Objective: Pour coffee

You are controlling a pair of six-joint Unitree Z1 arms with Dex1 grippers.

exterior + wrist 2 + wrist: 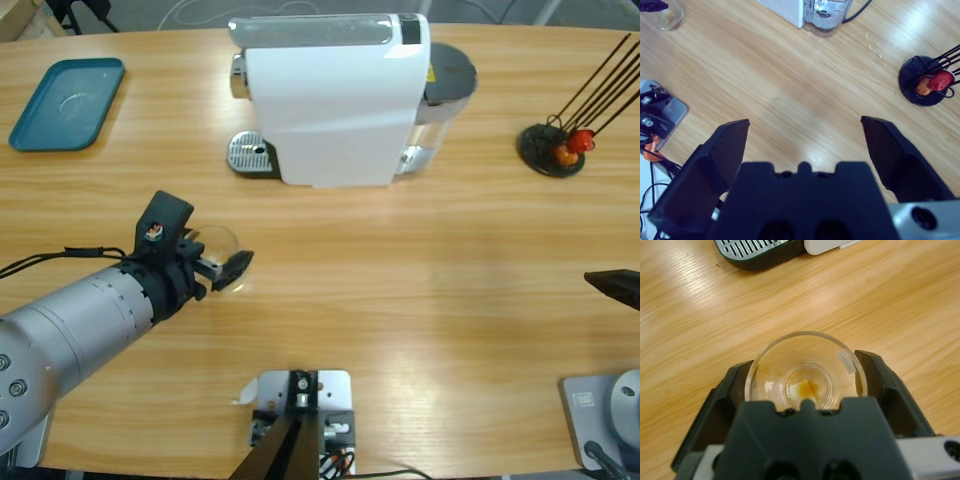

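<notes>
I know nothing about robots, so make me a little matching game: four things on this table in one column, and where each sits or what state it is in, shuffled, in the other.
Things:
1. glass
2. teal tray
3. coffee machine
4. right gripper

Places or states:
A. far middle of the table
B. open over bare wood
C. held between the left gripper's fingers
D. far corner of the table, nothing on it

Pairs: 1-C, 2-D, 3-A, 4-B

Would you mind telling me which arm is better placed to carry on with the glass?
Left: its hand already clasps the glass near the coffee machine. The right hand is open, off at the table's right side.
</notes>
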